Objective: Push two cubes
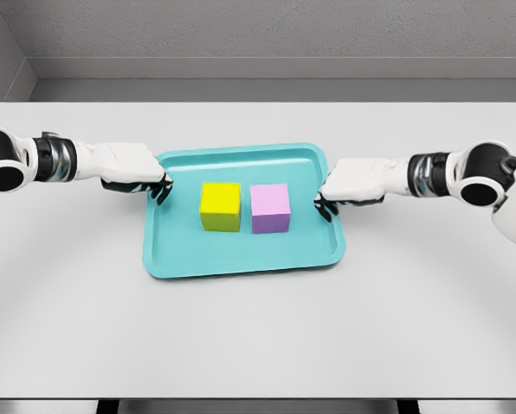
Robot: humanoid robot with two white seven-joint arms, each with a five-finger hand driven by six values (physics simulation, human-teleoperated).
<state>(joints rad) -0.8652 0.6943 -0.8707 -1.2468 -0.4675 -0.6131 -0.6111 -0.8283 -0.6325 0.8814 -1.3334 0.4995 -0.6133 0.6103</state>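
Closing in on a teal tray [241, 263] at frame centre from both sides: left hand [141, 177] at its left rim, right hand [344, 188] at its right rim, fingers on each curled downward, clamped on nothing. Yellow cube [220, 206] and purple cube [270, 208] sitting almost touching mid-tray, untouched. Probably approach stage; next, driving each hand inward against its nearest cube.

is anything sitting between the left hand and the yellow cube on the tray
Nothing visible. The left hand is at the teal tray's left rim, and only bare tray floor lies between it and the yellow cube.
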